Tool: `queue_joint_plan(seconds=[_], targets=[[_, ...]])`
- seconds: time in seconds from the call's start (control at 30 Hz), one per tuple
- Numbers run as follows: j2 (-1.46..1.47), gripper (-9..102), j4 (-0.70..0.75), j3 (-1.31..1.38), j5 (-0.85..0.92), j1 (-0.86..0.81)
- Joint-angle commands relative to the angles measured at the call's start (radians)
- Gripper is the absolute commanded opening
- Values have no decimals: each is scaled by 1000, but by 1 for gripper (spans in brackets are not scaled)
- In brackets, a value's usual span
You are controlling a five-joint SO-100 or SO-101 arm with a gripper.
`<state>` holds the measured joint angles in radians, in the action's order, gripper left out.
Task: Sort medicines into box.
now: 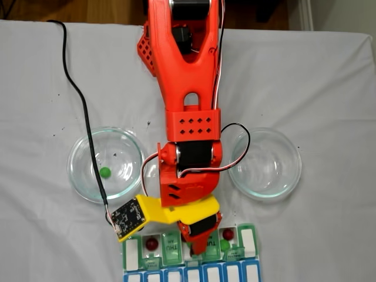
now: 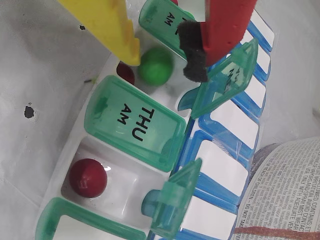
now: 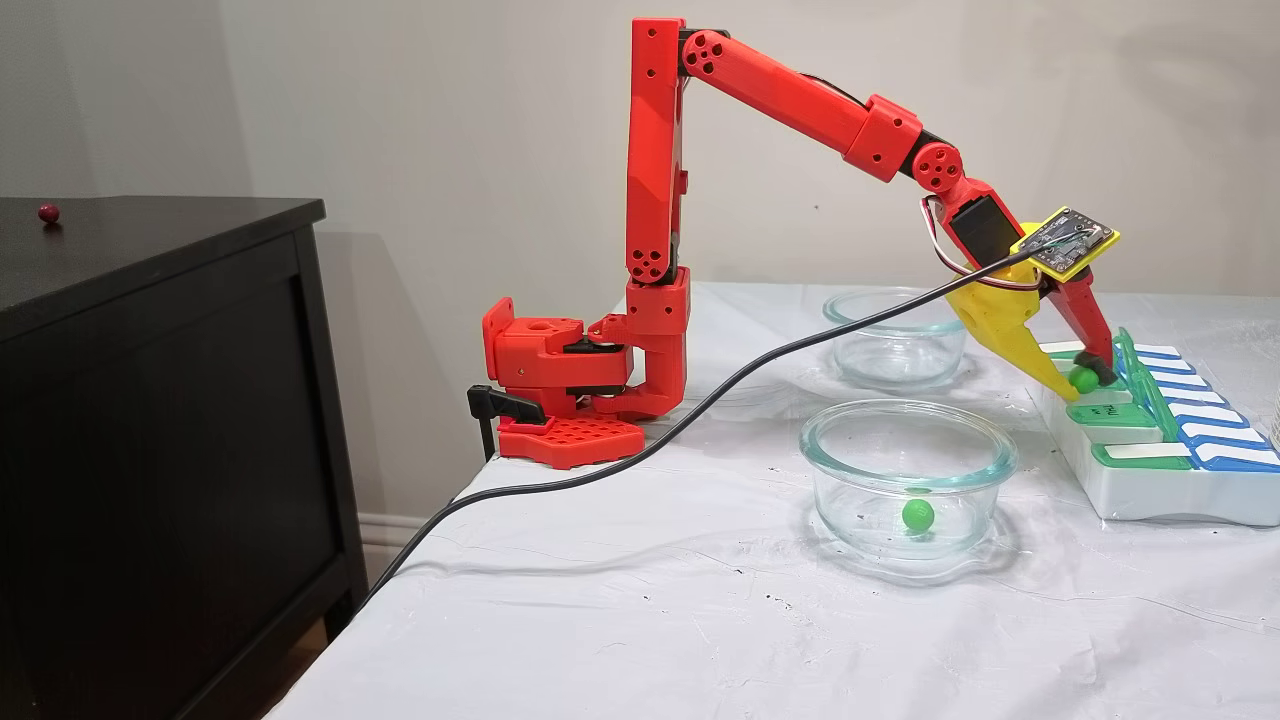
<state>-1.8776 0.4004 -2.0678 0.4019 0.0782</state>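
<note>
— How far along is it, from where you stand?

— Past halfway, I'd say. The end effector (image 3: 1083, 378) is down over the pill organiser (image 3: 1150, 490), and a green ball (image 2: 155, 65) sits between its yellow and red fingers, right above an open compartment with a dark red ball (image 2: 126, 73) already in it. Whether it's pinched or just let go, I can't tell; the wrist view shows a gap on the red finger's side.

— What else is in?

— One red ball (image 2: 88, 177) lies in the compartment past the THU lid (image 2: 135, 122). From above, another red ball (image 1: 228, 234) and a green one (image 1: 225, 245) sit close together further along.

— And what's left?

— One green ball (image 1: 104, 172) in the left glass dish (image 1: 79, 170) on the counter (image 3: 640, 600). The other dish (image 1: 291, 170) looks empty.

— Anything you can't see?

— The arm covers the middle compartments from above, and the organiser's lower edge is cut off. There's also a small red ball (image 3: 48, 212) on the dark cabinet (image 3: 160, 420).
</note>
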Motion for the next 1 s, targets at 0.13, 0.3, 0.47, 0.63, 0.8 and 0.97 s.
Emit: queue_joint_plan(seconds=[0.13, 0.3, 0.47, 0.63, 0.8, 0.97], targets=[[-212, 12, 244, 135, 60, -40], [-268, 0, 549, 258, 198, -106], [-376, 0, 673, 230, 328, -252], [-451, 0, 762, 172, 580, -408], [-396, 17, 804, 137, 646, -497], [-465, 16, 719, -26, 716, -522]])
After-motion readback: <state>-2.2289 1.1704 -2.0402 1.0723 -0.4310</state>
